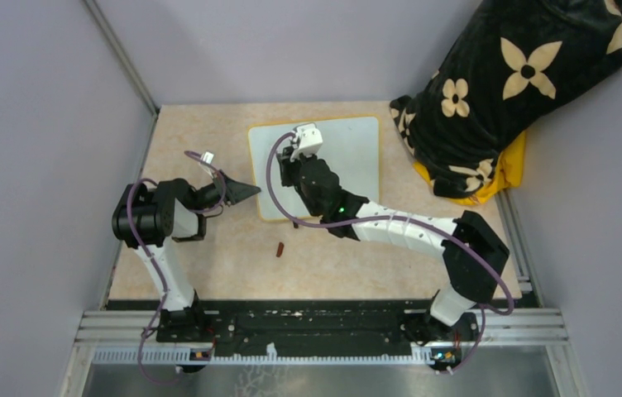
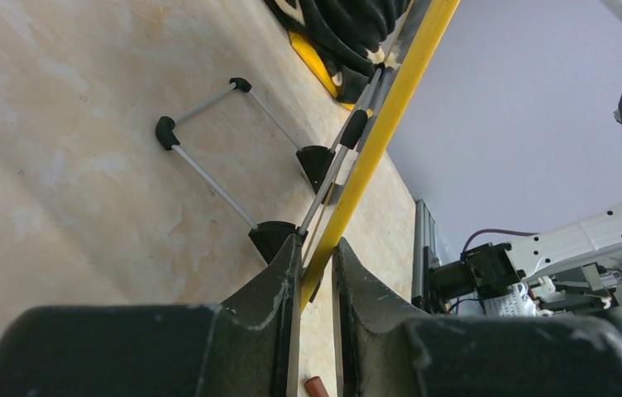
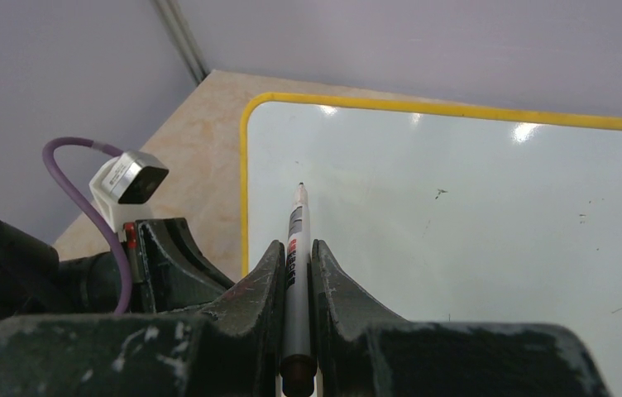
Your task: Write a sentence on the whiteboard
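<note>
**Right claw (image 3: pixel 297 248) on the marker, left claw (image 2: pixel 318 244) on the board's rim**

Fingers of my right claw fill the bottom of my right wrist view, pressed together on a slim marker (image 3: pixel 294 225). Its tip points ahead, over the whiteboard (image 3: pixel 456 231), close to the yellow frame on the left side. I cannot tell whether the tip touches the surface. That arm stretches from its base at the near right and runs leftward, high above the tabletop (image 1: pixel 208 265). Its wrist sits over the board's left half.

My left arm is folded tight at the elbow, with the forearm aimed right. Its claw is nearly closed and nips the board's left frame between the two fingers. Beyond them, the wire stand (image 2: pixel 208 178) and its black feet rest on the tabletop beneath the raised board.

The board lies mid-table toward the far wall, and its face shows only a few faint specks. Its right half is open white. A black flower-print cloth (image 1: pixel 498 83) crowds the far right corner, just beside the board. A small reddish-brown cap (image 1: pixel 280 248) lies on the open tabletop between the board's near edge and the rail (image 1: pixel 324 327). My left elbow sits near the left wall.
</note>
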Controlling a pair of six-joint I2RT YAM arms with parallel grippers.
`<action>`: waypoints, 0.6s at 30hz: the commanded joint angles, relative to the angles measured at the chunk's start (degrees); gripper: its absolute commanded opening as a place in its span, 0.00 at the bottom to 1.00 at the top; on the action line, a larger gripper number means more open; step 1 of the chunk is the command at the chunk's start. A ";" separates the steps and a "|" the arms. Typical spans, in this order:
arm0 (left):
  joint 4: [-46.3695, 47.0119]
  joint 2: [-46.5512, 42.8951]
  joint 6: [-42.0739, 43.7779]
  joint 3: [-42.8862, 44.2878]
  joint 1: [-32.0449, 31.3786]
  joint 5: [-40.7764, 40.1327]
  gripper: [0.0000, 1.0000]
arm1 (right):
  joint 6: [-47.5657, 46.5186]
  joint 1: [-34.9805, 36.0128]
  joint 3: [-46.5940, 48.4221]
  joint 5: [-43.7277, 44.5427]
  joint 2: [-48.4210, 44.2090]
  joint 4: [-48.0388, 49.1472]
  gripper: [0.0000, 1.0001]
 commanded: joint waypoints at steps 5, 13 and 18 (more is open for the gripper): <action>14.16 0.34 0.65 -1.05 -0.34 -0.89 0.00 | -0.16 -0.40 3.62 0.89 1.77 5.13 0.00; 14.10 0.29 0.91 -1.07 -0.34 -1.20 0.00 | 1.00 -1.32 4.62 0.37 3.20 5.92 0.00; 14.09 -0.05 1.09 -1.15 -0.34 -1.35 0.00 | 2.01 -2.13 5.25 0.06 4.12 5.30 0.00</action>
